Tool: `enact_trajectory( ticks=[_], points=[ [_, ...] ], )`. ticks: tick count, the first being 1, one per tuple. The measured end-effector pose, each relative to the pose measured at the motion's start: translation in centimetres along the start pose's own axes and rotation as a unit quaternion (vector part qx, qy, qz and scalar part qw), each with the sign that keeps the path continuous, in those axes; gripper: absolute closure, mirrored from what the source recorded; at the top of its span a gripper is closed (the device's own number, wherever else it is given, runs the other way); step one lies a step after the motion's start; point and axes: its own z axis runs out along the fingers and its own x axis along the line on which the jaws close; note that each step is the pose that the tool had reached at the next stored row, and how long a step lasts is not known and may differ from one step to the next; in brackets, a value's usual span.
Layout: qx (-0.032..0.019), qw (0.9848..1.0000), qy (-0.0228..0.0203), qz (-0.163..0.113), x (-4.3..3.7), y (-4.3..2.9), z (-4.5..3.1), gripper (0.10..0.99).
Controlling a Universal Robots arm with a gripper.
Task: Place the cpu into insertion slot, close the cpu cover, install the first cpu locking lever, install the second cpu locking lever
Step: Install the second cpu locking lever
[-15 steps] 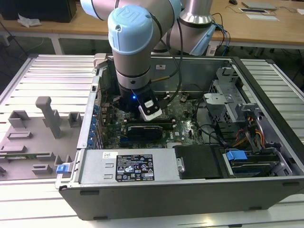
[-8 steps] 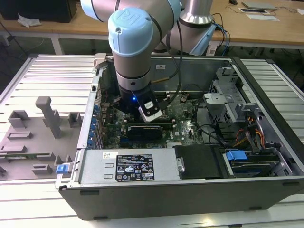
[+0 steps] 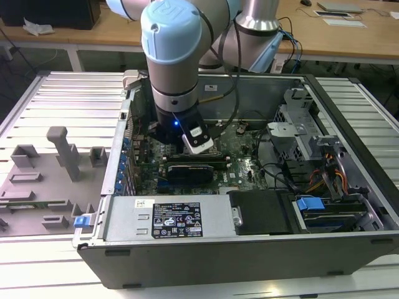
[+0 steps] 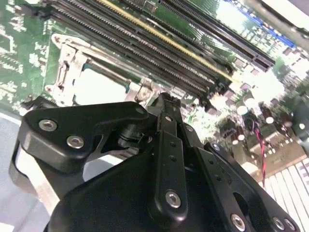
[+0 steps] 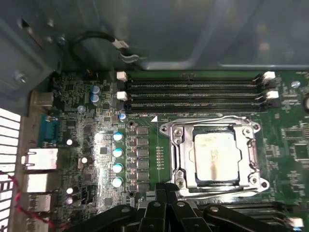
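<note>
The cpu (image 5: 215, 155) already sits in the insertion slot (image 5: 183, 153) on the green motherboard (image 5: 96, 159), and the cpu cover (image 5: 254, 145) appears to lie closed as a silvery frame around the chip, so the work seems to stand at the locking levers; whether either lever is latched I cannot tell. The hand (image 5: 166, 189) hovers just beside the socket's corner, close to the ends of one bank of memory slots (image 5: 193, 94), its fingers drawn together and gripping nothing. As a judgement, the next move calls for fine alignment on a thin lever and a careful press. A white label (image 3: 179, 221) on the power supply (image 3: 124, 221) carries print, too small to make out.
</note>
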Motion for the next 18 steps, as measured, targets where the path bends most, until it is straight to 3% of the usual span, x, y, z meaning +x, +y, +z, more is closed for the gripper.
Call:
enact_trajectory(
  ticks=[3,6,10,12,14,18],
  points=[
    [0.0001,1.0000,-0.0001,0.000,-0.08,0.21,-0.90,0.980],
    [0.0001,1.0000,0.0025,0.001,-0.90,0.22,-1.00,0.980],
    [0.0003,1.0000,0.0060,0.001,-2.65,0.06,-0.95,0.980],
    [0.0003,1.0000,0.0080,0.002,-4.28,0.02,-0.89,0.980],
    [0.0005,1.0000,0.0088,0.002,-5.23,0.05,-0.84,0.980],
    [0.0065,0.9999,0.0098,0.002,-5.44,0.72,-0.68,0.980]
  ],
)
